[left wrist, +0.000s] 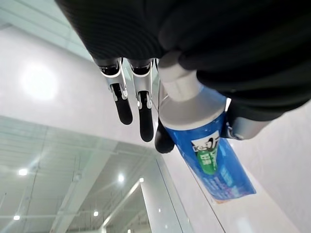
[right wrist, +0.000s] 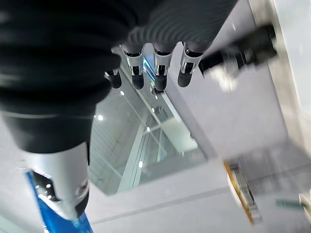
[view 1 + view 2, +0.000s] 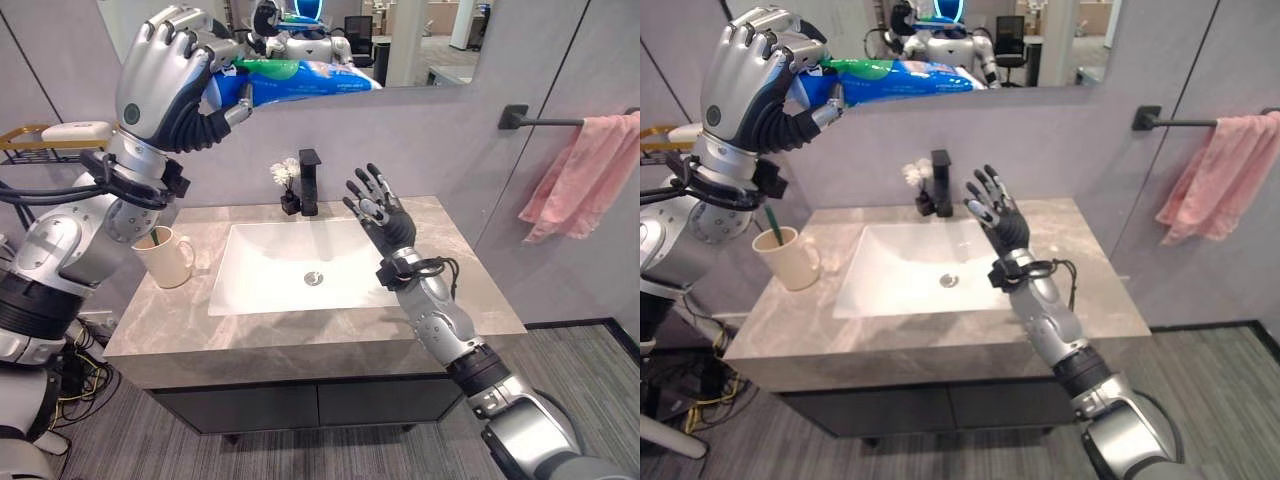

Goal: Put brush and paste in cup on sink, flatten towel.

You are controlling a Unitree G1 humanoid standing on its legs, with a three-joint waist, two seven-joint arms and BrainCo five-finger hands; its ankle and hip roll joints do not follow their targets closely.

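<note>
The left hand (image 3: 170, 80) is holding up a blue and green toothpaste tube with a white cap (image 3: 300, 82), its fingers curled around the cap end, high at 11 o'clock above the grey stone counter (image 3: 470, 300). The cream ceramic cup (image 3: 168, 257) is standing at 9 o'clock beside the white rectangular basin (image 3: 270, 270); a green stick, probably the toothbrush (image 3: 769, 222), is standing in it. The right hand (image 3: 378, 208) is hovering over the basin with fingers spread, grasping nothing. The pink towel (image 3: 590, 175) is hanging bunched on the black wall bar (image 3: 545, 121) at 3 o'clock.
</note>
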